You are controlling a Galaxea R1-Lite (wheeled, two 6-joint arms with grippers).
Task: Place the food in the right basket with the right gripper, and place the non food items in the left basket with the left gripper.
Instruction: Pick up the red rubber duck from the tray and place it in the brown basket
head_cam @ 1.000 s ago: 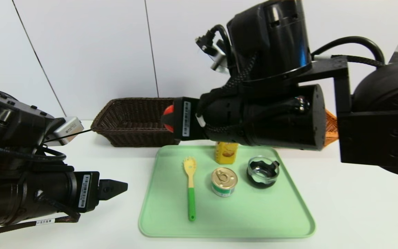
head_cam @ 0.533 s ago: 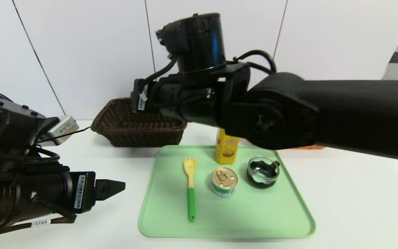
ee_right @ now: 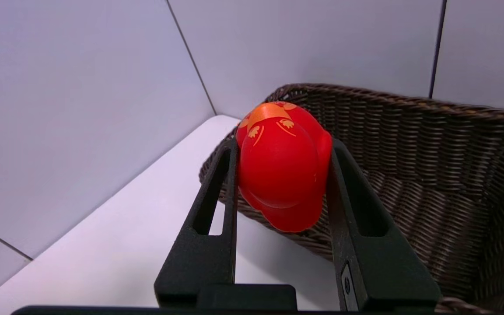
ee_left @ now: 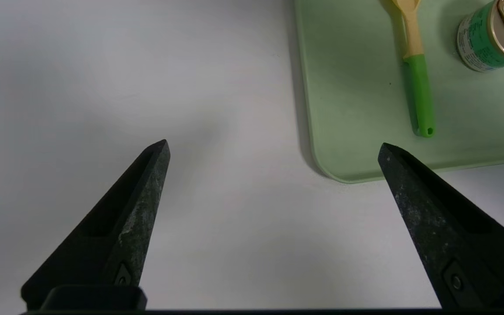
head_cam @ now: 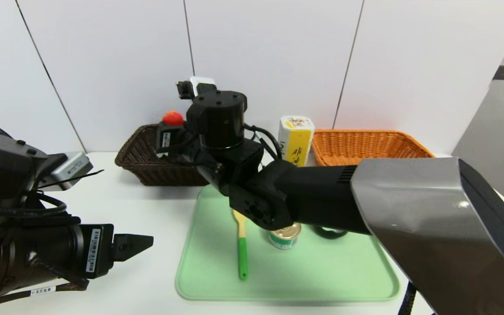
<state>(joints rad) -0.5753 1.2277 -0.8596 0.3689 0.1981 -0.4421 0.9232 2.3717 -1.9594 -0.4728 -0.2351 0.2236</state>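
Right gripper (ee_right: 283, 175) clamps a red toy (ee_right: 281, 166) over the brown basket (ee_right: 431, 175); its arm hides half the can (head_cam: 283, 239); left gripper (ee_left: 274, 148) gapes

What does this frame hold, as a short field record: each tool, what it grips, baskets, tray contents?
right tool: shut on red object, raised beside the dark basket rim
left tool: open, empty, over the table beside the tray
tray: spoon, can, both lying free
orange basket: nothing visible inside
yellow carton: upright behind the arm
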